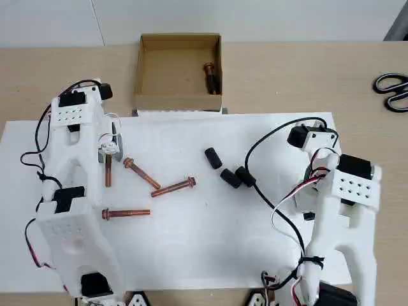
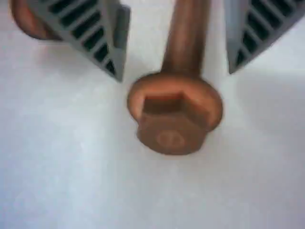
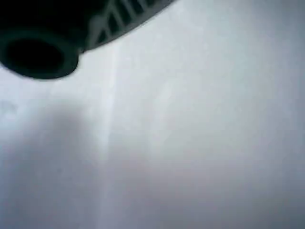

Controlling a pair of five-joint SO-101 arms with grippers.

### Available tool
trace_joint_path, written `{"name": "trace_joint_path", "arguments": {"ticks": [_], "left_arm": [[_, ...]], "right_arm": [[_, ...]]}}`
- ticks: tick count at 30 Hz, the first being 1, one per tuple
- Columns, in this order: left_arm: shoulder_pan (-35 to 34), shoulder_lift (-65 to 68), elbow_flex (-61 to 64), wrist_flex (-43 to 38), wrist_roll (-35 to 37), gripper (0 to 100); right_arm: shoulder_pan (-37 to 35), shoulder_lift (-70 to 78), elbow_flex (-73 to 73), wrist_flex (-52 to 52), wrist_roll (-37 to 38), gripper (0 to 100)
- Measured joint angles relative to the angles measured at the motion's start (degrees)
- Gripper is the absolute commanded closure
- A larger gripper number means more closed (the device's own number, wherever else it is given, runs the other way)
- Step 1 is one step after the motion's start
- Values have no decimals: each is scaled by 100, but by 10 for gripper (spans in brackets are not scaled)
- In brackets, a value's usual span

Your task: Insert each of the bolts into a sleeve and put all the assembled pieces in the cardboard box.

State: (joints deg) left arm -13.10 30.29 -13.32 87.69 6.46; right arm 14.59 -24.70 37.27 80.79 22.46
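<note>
One bolt [image 2: 174,114] lies between the wide fingers [image 2: 95,38] of my left gripper [image 2: 175,69], short of the cardboard box [image 1: 180,101]. If I close off-centre, I reckon it could roll away.

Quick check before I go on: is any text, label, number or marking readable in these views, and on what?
No text can be read.
The bolt between the fingers of the left gripper has a faint raised mark on its head, too blurred to read.
The cardboard box, the sleeves and the white sheet show no print.
</note>
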Motion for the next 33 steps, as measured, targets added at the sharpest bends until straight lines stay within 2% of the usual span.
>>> {"name": "trace_joint_path", "arguments": {"ticks": [7, 15, 20, 33], "left_arm": [[18, 211, -9, -448, -26, 902], [35, 431, -97, -448, -26, 906], [53, 431, -97, -448, -26, 996], [70, 360, -220, -158, -176, 994]], "right_arm": [[0, 0, 0, 0, 0, 995], [0, 0, 0, 0, 0, 995], [0, 0, 0, 0, 0, 995], [0, 0, 0, 0, 0, 995]]}}
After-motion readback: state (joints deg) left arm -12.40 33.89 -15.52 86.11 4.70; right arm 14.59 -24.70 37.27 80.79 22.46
